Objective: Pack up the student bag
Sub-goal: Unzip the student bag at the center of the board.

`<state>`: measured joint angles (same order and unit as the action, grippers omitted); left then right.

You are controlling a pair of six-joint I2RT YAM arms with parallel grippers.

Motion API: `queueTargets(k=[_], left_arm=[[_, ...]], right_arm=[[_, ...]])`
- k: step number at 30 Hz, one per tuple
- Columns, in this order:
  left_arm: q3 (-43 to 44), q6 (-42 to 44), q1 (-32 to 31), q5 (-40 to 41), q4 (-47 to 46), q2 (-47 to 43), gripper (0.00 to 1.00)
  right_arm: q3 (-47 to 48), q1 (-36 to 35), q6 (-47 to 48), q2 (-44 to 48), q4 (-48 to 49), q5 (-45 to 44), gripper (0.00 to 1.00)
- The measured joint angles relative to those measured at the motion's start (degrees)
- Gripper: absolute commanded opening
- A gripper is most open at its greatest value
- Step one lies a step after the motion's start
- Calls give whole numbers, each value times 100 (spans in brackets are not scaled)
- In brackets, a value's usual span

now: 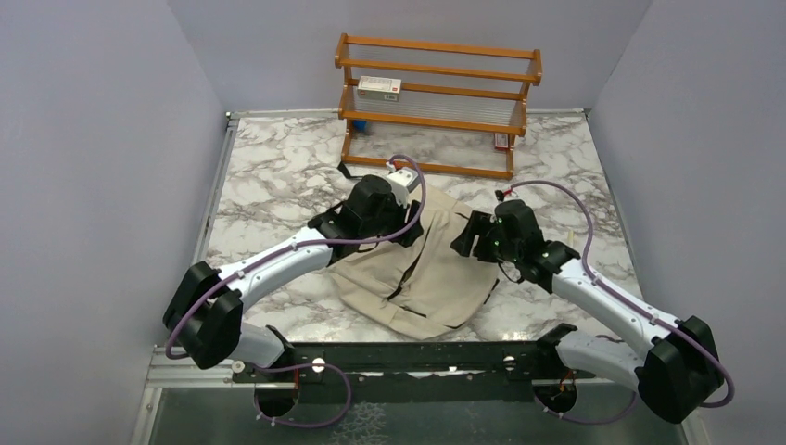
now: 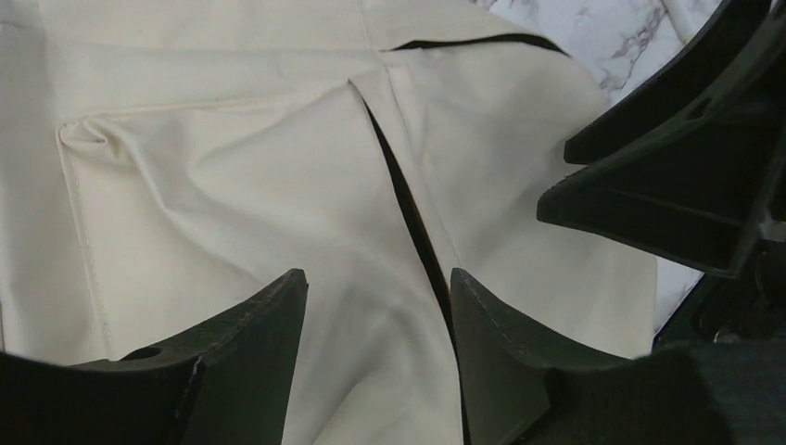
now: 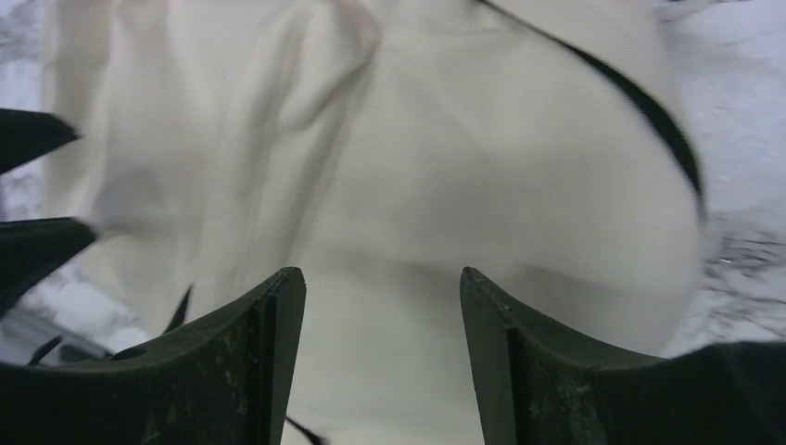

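The student bag (image 1: 422, 269), cream canvas with black zipper lines, lies flat on the marble table between the two arms. My left gripper (image 2: 378, 283) hovers above the middle of its far part, jaws apart with only cloth and a black zipper seam (image 2: 408, 209) beneath. Over the bag's right side my right gripper (image 3: 382, 278) stands open too, nothing between its fingers (image 3: 264, 343). In the top view both gripper heads, left (image 1: 375, 209) and right (image 1: 491, 234), hide the bag's upper corners. The right gripper's black body shows at the right edge of the left wrist view.
A wooden two-tier rack (image 1: 436, 104) stands at the back of the marble table (image 1: 269, 176), with a small white box (image 1: 380, 88) on its lower shelf and a small red-and-white item (image 1: 501, 141) at its lower right. Grey walls close in on both sides.
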<state>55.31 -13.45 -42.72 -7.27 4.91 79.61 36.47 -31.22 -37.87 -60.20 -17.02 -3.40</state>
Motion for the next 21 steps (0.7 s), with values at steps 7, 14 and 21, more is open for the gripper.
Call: queueTargets(k=[7, 14, 21], left_arm=[[-219, 114, -201, 138, 354, -162, 58], [-243, 149, -254, 210, 437, -295, 58], [-240, 280, -490, 262, 511, -289, 60]], right_arm=[[98, -4, -76, -304, 634, 1084, 74], [629, -9, -398, -1558, 879, 1578, 73], [629, -22, -431, -1834, 920, 1589, 42]])
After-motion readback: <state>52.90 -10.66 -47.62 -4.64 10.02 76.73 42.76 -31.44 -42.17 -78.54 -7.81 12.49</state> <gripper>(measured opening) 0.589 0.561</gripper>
